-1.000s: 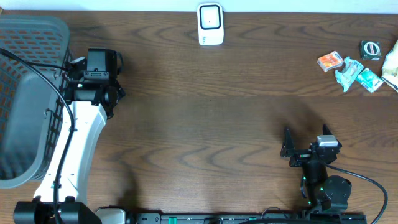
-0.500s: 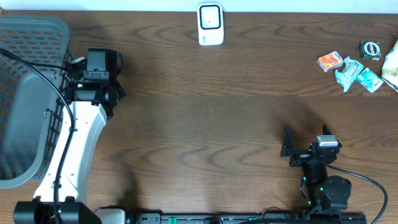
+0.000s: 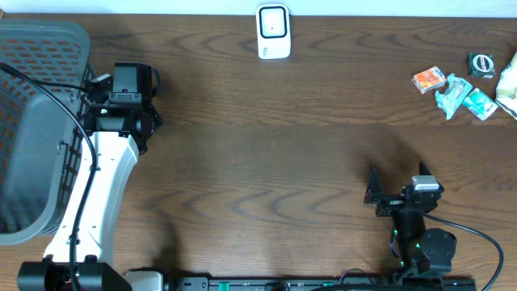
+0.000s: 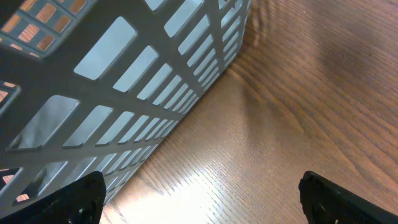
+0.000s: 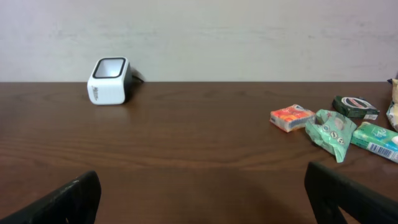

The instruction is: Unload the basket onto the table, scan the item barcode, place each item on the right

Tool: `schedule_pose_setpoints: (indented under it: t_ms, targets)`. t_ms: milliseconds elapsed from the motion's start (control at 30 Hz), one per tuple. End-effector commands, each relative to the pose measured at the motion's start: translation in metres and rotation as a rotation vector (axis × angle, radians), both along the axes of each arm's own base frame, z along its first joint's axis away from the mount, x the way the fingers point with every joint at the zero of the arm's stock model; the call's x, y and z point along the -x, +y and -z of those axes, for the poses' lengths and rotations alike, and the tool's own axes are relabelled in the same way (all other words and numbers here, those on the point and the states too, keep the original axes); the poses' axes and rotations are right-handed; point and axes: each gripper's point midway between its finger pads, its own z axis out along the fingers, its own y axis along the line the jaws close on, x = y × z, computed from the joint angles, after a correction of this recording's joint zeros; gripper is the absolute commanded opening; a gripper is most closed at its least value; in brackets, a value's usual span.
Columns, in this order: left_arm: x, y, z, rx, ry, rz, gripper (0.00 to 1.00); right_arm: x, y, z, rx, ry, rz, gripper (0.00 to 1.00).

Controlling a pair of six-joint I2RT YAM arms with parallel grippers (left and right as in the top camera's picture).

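The items to scan lie in a loose cluster at the far right corner of the table (image 3: 266,145), well apart from the right gripper (image 5: 202,186), which sits low near the front edge with the cluster ahead and to its right. I count five: an orange packet (image 3: 429,79), a crumpled green packet (image 3: 452,94) touching a teal packet (image 3: 480,103) with a barcode label, a dark green item (image 3: 481,65) behind them, and a pale item (image 3: 509,81) cut off by the frame edge. One white scanner (image 3: 273,31) stands at the far edge near the middle, to the left of the cluster. The right gripper's jaws are spread wide and hold nothing. Across the table, the left gripper (image 4: 199,193) is likewise spread wide and empty, just beside the wall of the one grey basket (image 3: 32,121) at the left edge.
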Motion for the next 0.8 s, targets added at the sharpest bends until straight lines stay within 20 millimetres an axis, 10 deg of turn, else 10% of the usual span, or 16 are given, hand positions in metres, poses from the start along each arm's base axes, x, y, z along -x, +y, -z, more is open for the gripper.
schedule_pose_setpoints:
  t_ms: [0, 767]
  targets:
    - [0.003, 0.004, -0.007, -0.023, -0.012, -0.002, 0.97, 0.000, 0.000, 0.001, 0.018, -0.001, 0.001, 0.99]
    - [0.010, 0.005, -0.034, -0.021, -0.099, -0.003, 0.98, 0.000, 0.000, 0.001, 0.018, -0.001, 0.001, 0.99]
